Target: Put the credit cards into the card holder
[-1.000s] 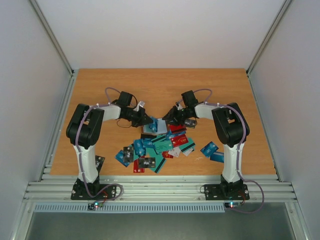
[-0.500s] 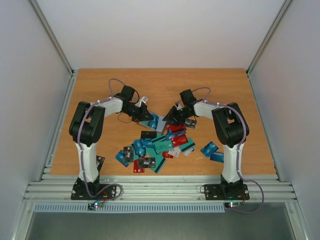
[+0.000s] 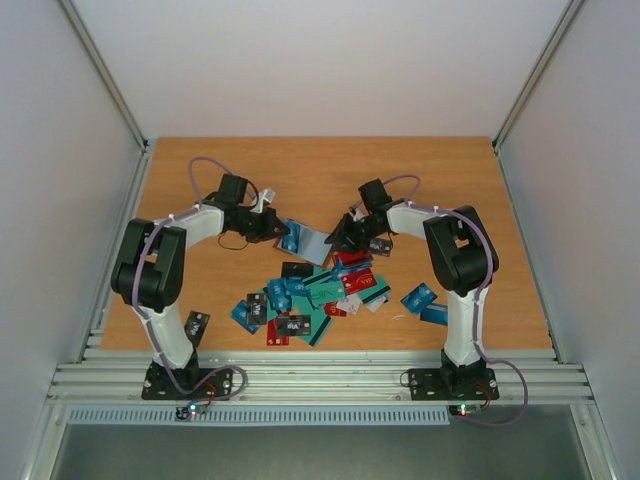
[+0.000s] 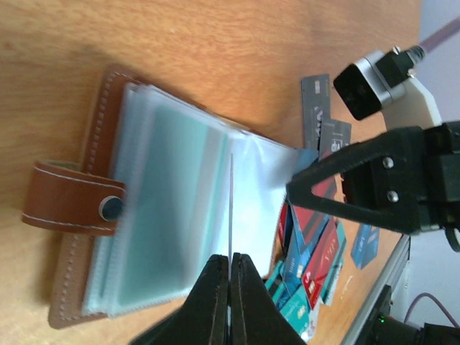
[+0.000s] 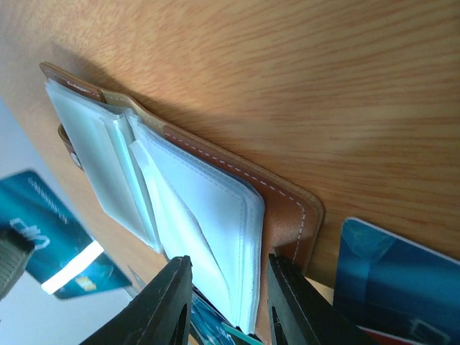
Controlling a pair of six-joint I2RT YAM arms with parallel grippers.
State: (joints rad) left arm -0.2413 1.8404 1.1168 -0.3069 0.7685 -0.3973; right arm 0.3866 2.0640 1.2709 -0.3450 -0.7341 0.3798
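- Top view: bright, even, diffuse light from overhead, with the white walls close to washed out. The desk (image 3: 420, 170) is uniformly lit, no glare. The arms throw only faint, soft shadows close beneath them.
- The cards (image 3: 310, 295) are small here and their print is unreadable.
- Left wrist view: a warm bright patch lies on the wood grain above the card holder (image 4: 72, 198). Its clear sleeves look soft and smeared; the leather strap is sharper. The left fingers (image 4: 212, 302) are dark, almost a silhouette. The top right corner is pale and overexposed.
- Right wrist view: grain is crisp at upper right. The sleeves are very pale, detail nearly lost. A dark shadow band runs along the holder's upper edge. The teal card (image 5: 43, 223) is slightly soft.
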